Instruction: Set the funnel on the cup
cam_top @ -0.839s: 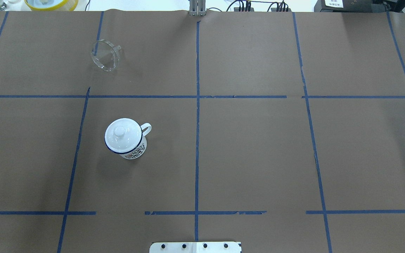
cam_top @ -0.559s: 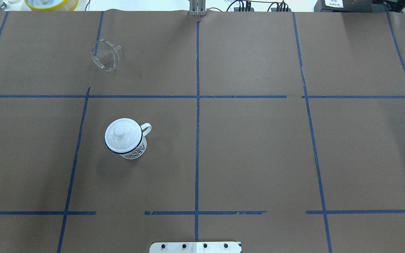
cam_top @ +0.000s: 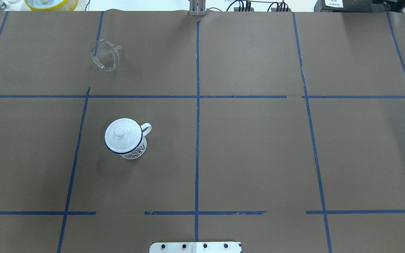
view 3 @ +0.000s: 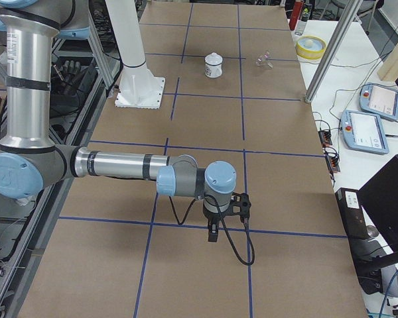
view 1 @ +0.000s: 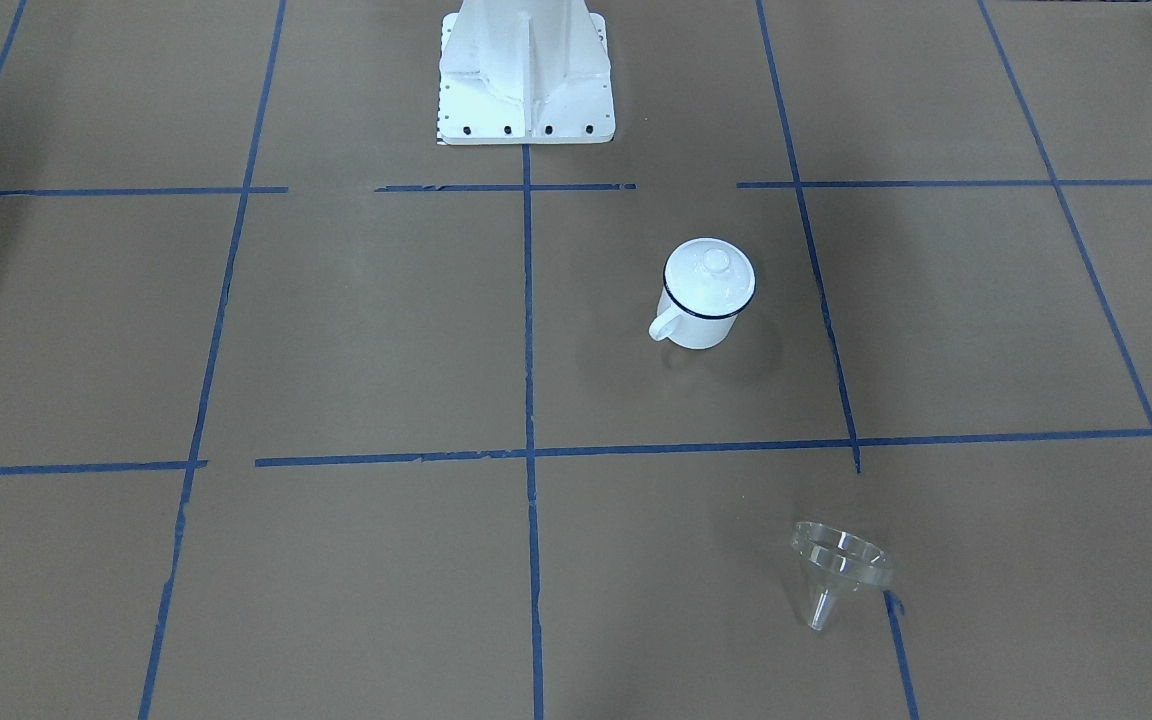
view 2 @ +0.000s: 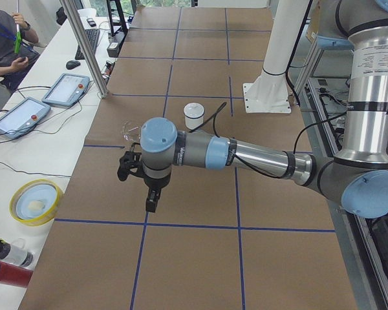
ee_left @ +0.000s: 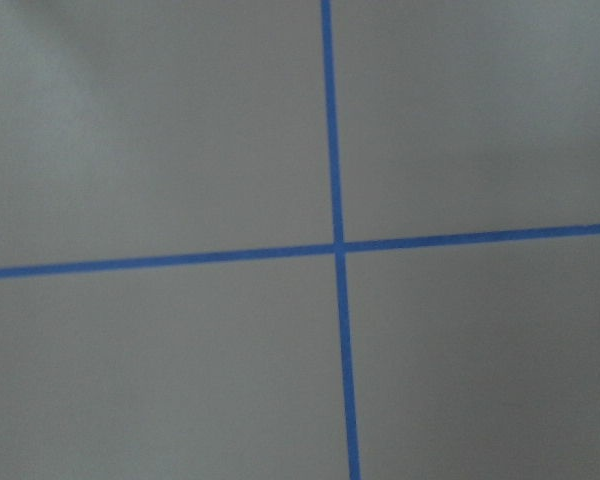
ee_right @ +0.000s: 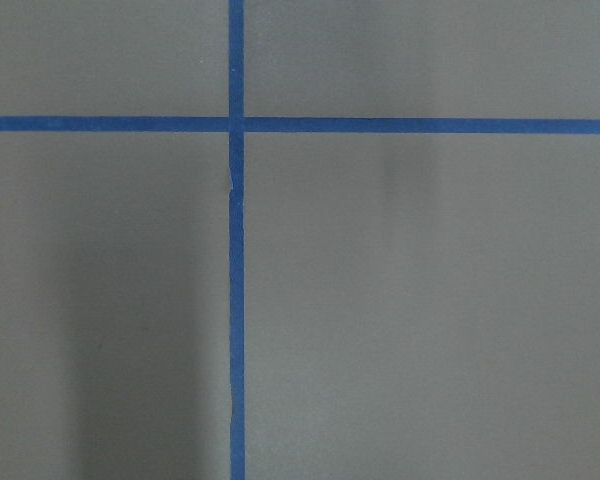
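Note:
The clear funnel (cam_top: 104, 60) lies on its side at the far left of the table, also seen in the front view (view 1: 836, 570). The white cup (cam_top: 134, 150) with a dark blue rim stands nearer, handle to the right, and a round white knobbed lid (cam_top: 121, 135) sits on it. In the front view the cup (view 1: 701, 325) stands upright. My left gripper (view 2: 151, 204) shows only in the left side view, my right gripper (view 3: 213, 233) only in the right side view. Both hang over bare table, away from cup and funnel. Both are open.
Brown paper with blue tape lines covers the table (cam_top: 258, 147). The robot's white base plate (view 1: 526, 90) stands at the near middle edge. A yellow bowl (cam_top: 51, 3) sits beyond the far left edge. Tablets and an operator are beside the table in the left side view.

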{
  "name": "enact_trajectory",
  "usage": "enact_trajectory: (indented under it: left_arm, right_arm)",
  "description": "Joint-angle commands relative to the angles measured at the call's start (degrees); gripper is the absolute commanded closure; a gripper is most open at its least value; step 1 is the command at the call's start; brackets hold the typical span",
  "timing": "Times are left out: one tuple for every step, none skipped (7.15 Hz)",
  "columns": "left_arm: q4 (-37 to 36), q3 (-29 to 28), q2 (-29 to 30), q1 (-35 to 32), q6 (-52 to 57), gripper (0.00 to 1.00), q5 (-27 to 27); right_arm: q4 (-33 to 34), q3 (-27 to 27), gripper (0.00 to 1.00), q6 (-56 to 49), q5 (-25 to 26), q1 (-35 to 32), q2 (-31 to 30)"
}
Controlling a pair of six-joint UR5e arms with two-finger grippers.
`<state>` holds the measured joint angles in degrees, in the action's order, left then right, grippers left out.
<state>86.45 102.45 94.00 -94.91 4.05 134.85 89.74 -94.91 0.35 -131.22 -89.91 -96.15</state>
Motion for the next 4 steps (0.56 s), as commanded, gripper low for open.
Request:
enact_trajectory:
  left_arm:
    - [8.05, -0.66, 6.52, 1.04, -3.05, 0.00, 0.15]
    - [13.51, 0.03, 6.63, 1.13, -17.87, 0.00, 0.50]
    - [21.48, 0.99, 5.85, 3.14, -24.37, 0.00, 0.93]
    - [26.96, 2.13, 5.58, 10.12, -27.74, 0.00, 3.38]
  right_arm:
    - [0.00, -0.01, 0.00, 0.00, 0.00, 0.00, 0.00]
    - [0.00, -0.01, 0.00, 0.00, 0.00, 0.00, 0.00]
    - [0.00, 0.08, 0.00, 0.00, 0.00, 0.00, 0.00]
    - [0.00, -0.01, 0.00, 0.00, 0.00, 0.00, 0.00]
